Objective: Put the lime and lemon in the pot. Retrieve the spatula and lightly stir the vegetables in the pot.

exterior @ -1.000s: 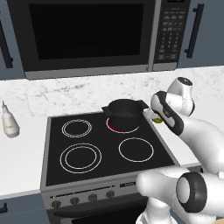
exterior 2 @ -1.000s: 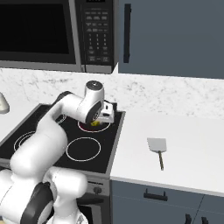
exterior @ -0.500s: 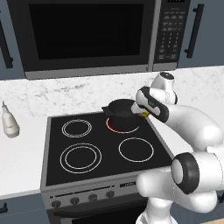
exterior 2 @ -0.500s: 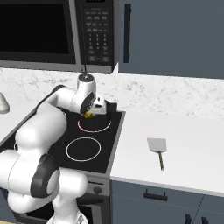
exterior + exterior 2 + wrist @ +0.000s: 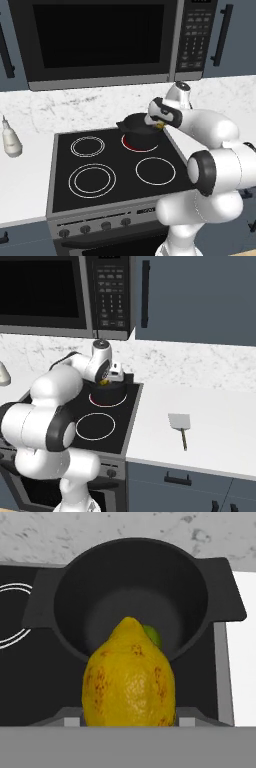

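Observation:
My gripper [image 5: 159, 125] is shut on the lemon [image 5: 129, 677], a yellow fruit with brown speckles, held just above the near rim of the black pot [image 5: 130, 549]. The pot [image 5: 135, 125] stands on the stove's back right burner. A sliver of the green lime [image 5: 153, 635] shows inside the pot behind the lemon. In the right base view the gripper [image 5: 106, 381] hangs over the pot [image 5: 107, 393] with the lemon [image 5: 103, 383] in it. The spatula [image 5: 179, 421] lies flat on the white counter to the right of the stove, blade away from the front edge.
The burner under the pot glows red [image 5: 142, 145]. A white bottle [image 5: 11, 142] stands on the counter left of the stove. A microwave [image 5: 100, 40] hangs above the stove. Three other burners [image 5: 92, 179] are bare.
The arm has swung left from beside the stove's right edge, carrying the lemon to the pot's rim. The pot and spatula have not moved.

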Controlling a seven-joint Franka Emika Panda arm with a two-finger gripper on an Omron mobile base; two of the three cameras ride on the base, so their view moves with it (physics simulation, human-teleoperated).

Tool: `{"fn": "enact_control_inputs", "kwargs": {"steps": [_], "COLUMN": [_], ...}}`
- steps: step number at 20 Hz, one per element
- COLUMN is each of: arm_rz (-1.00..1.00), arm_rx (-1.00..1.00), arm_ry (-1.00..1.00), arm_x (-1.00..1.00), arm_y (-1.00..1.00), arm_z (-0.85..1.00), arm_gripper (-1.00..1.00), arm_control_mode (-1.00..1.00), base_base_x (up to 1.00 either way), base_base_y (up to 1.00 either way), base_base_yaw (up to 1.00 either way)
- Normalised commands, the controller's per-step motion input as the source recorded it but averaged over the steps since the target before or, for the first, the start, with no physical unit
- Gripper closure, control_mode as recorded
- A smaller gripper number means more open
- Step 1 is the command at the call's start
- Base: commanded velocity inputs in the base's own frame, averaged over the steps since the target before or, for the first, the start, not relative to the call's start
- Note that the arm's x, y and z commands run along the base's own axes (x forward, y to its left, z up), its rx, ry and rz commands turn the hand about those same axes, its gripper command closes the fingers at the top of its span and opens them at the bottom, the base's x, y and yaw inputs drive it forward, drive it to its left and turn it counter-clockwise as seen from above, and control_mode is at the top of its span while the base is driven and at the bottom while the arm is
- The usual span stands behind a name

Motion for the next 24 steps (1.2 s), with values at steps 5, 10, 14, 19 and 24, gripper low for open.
{"fn": "enact_control_inputs", "kwargs": {"steps": [5,10,14,19,24], "arm_rz": [0.00,0.00,0.00,0.00,0.00], "arm_rx": [0.00,0.00,0.00,0.00,0.00], "arm_ry": [0.00,0.00,0.00,0.00,0.00], "arm_x": [0.42,0.39,0.35,0.29,0.16], "arm_y": [0.00,0.00,0.00,0.02,0.12], "arm_z": [-0.17,-0.16,-0.07,-0.14,-0.24], "arm_gripper": [1.00,1.00,1.00,1.00,1.00], "arm_control_mode": [-1.00,-1.00,-1.00,-1.00,-1.00], "base_base_x": [0.00,0.00,0.00,0.00,0.00], "base_base_y": [0.00,0.00,0.00,0.00,0.00], "base_base_yaw": [0.00,0.00,0.00,0.00,0.00]}}
